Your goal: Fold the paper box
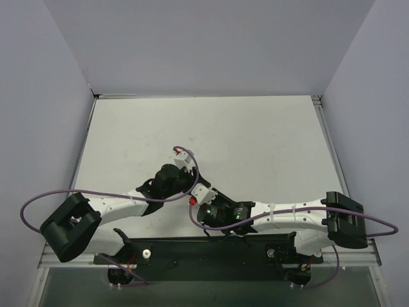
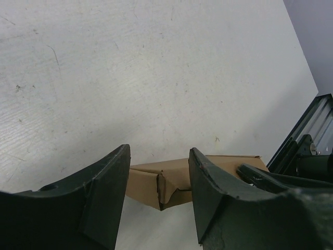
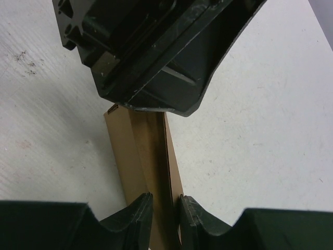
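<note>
The paper box (image 2: 156,182) is a brown cardboard piece folded into a narrow, compact shape with a torn-looking flap edge at its near end. My right gripper (image 3: 165,200) is shut on one end of the box (image 3: 143,151), which casts a shadow on the white table. My left gripper (image 2: 158,153) is open, with its fingers (image 2: 112,192) on either side of the box's other end and a gap on the left side. In the top view both grippers, the left (image 1: 172,182) and the right (image 1: 216,211), meet near the table's front middle and hide the box.
The white table (image 1: 211,134) is walled by grey panels at the left, back and right. A black base rail (image 1: 211,249) runs along the near edge, and purple cables (image 1: 38,204) loop from both arms. The right arm's black parts (image 2: 307,161) show at the left wrist view's right edge.
</note>
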`<state>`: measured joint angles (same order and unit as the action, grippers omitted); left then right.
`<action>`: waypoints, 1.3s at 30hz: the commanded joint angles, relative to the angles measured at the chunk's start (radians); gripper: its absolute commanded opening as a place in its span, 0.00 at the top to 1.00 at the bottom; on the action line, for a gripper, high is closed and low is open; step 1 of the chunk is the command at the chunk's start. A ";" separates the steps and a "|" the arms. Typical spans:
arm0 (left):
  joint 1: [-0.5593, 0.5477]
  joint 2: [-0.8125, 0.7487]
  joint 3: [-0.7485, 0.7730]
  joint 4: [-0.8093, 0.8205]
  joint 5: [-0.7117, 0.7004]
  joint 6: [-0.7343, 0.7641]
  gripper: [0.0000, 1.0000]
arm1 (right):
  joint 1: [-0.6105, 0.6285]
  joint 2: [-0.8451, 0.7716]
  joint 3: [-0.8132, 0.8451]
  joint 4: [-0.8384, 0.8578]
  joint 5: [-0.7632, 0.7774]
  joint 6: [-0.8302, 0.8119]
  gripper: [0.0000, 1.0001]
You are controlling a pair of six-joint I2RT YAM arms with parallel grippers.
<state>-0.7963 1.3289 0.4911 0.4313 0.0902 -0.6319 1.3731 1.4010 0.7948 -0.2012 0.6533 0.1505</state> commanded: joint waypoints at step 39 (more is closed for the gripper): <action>-0.014 0.107 -0.238 0.322 -0.001 -0.023 0.62 | -0.085 0.058 0.015 -0.090 -0.090 0.092 0.78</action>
<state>-0.8032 1.4025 0.3141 0.8719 0.1017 -0.7120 1.3273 1.4193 0.8097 -0.2100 0.6056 0.1837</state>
